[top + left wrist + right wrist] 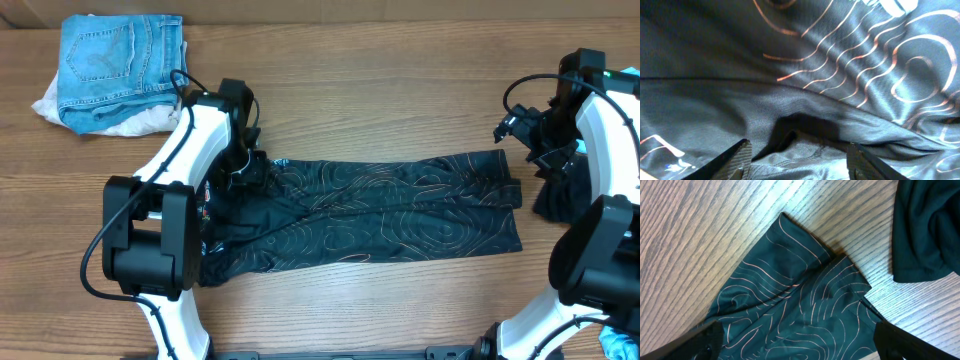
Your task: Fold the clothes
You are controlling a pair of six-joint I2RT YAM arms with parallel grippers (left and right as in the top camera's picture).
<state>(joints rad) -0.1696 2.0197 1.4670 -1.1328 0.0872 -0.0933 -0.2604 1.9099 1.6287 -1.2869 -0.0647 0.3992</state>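
Now my left gripper (800, 150), jaws partly apart, straddles a fold of the black jersey (400, 205) spread beneath it, likely to pinch it, while my right gripper (797, 340) hovers wide open above its far end.

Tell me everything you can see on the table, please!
jersey: one, black with thin tan lines, middle of the table
jeans: one, blue, folded, far left corner
white cloth: one, white, under the jeans
black cloth: one, plain black, right edge
table: one, brown wood, under everything
left gripper: one, black fingers, open over the jersey's left end
right gripper: one, black fingers, open above the jersey's right end
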